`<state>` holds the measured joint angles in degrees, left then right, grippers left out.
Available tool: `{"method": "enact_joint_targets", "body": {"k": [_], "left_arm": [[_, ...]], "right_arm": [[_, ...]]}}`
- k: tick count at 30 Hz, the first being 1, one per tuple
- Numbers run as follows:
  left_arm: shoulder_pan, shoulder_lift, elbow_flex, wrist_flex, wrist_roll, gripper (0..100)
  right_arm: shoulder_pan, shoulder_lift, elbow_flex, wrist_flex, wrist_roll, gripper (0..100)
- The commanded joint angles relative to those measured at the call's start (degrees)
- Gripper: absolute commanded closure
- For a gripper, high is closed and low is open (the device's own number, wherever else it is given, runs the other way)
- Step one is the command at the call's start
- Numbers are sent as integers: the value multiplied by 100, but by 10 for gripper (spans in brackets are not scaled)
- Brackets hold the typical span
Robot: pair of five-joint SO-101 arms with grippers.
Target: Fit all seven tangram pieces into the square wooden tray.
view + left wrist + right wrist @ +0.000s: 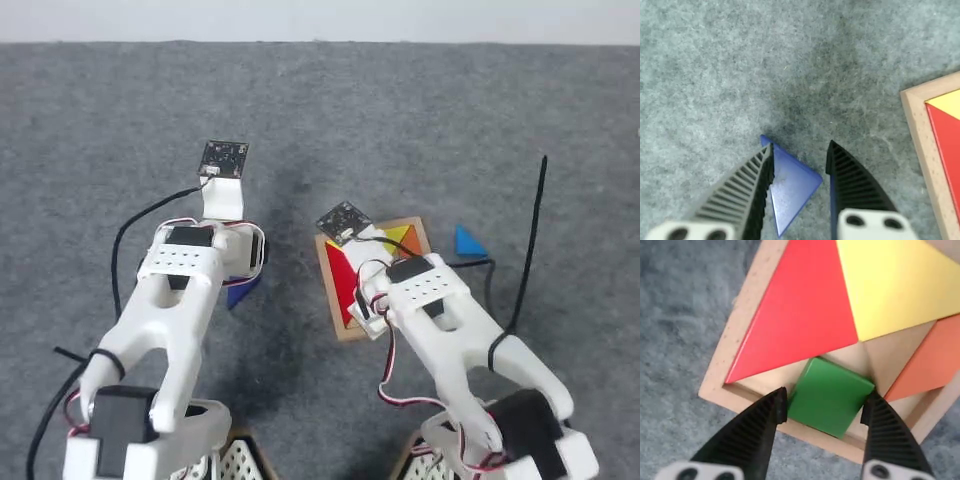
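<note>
With the left gripper spread astride the blue wooden triangle for pickup, we judge that the right gripper has its open tips around the green wooden square, down at the square wooden tray's vacant corner, for seating.

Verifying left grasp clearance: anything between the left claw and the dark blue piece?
Nothing visible. The dark blue piece lies flat on the carpet, between the fingers of the open left claw, and one finger overlaps its edge. Only bare carpet separates it from the tray.
</note>
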<state>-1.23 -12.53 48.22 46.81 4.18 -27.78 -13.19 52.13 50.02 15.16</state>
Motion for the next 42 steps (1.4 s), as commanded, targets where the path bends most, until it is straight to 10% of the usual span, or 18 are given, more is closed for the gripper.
{"method": "enact_joint_targets", "body": {"k": [1,8,32,42], "left_arm": [[18,-290,-31,-97,9,834],[18,-290,-31,-97,9,834],[18,-290,-31,-114,9,834],[18,-290,-31,-114,9,835]], "right_arm": [[92,57,-185,198,53,776],[-295,110,-176,215,44,976],[-163,84,-1486,1130,941,983],[-189,110,-1231,1138,3534,983]]}}
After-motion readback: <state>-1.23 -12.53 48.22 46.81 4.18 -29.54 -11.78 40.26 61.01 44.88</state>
